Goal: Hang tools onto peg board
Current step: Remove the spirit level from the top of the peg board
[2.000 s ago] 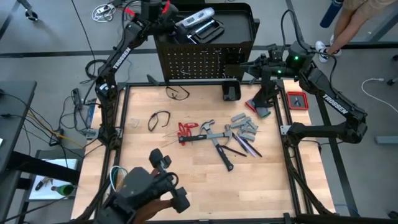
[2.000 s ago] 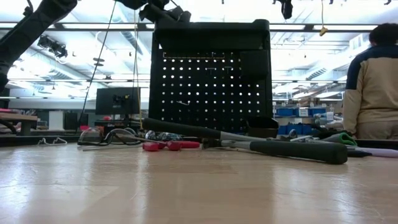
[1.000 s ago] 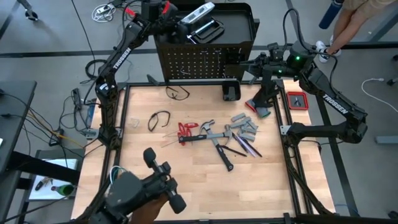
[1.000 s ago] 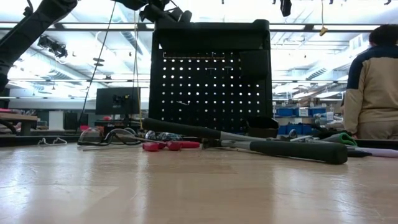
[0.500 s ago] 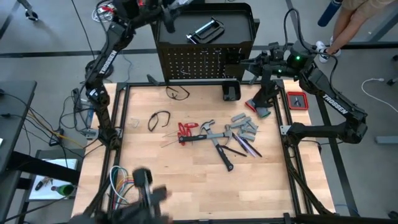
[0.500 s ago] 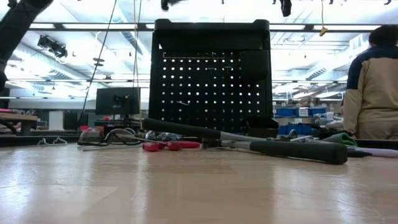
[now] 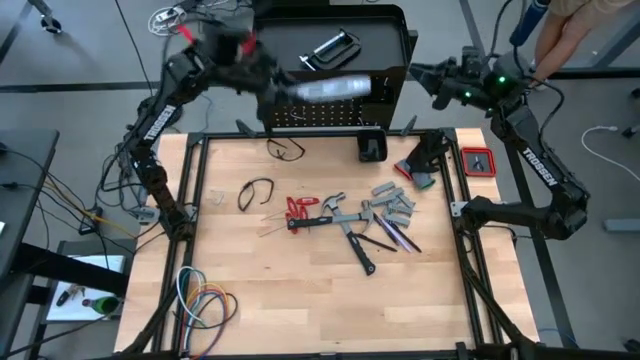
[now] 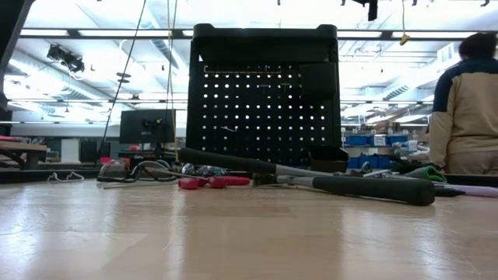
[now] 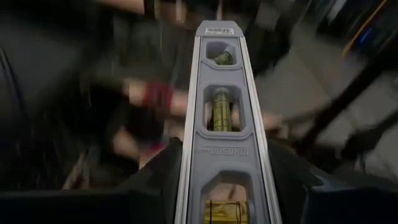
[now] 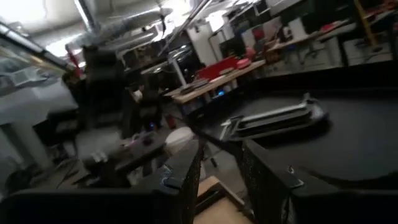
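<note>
Swung over the peg board [image 7: 320, 105], left tool [image 9: 224, 186] pinches silver level [image 9: 222, 124], embossed perhaps "JOHNSON".

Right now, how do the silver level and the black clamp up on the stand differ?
The silver level is long, straight and pale, gripped in the left hand in front of the peg board. The black clamp is C-shaped and dark, lying loose in the stand's top tray, with no hand on it. Neither hangs on the board.

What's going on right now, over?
Left gripper shut on silver level, above peg board. Right gripper empty, near tray. C-clamp in tray.
</note>
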Robot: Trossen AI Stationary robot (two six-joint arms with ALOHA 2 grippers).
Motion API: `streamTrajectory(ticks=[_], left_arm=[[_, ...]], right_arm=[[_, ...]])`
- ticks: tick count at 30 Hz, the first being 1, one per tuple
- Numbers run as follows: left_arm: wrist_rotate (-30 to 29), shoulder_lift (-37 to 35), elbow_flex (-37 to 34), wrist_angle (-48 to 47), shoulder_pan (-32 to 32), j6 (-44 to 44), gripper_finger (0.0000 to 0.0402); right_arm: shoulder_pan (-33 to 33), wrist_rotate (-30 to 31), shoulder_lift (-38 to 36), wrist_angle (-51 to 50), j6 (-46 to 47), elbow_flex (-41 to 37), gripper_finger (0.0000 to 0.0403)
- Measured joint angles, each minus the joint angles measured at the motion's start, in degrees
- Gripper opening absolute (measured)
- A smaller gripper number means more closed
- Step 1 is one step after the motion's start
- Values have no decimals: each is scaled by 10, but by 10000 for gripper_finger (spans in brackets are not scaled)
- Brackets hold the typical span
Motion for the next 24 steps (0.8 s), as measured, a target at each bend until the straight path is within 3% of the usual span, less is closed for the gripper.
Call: streamTrajectory(ticks=[3,6,11,20,24], left_arm=[[-57,1,-34,-58,-37,26,167],[-66,-8,-89,-48,-57,18,167],[-70,-48,-216,56,-69,-19,167],[-93,-107,-527,269,-73,-128,167],[-148,-104,-625,363,-78,-168,167]], right_arm=[[-14,0,7,-3,1,0,125],[-20,-4,14,-8,1,0,125],[-17,-33,27,-37,1,0,125],[4,-71,33,-154,1,0,125],[19,-93,30,-160,13,0,125]])
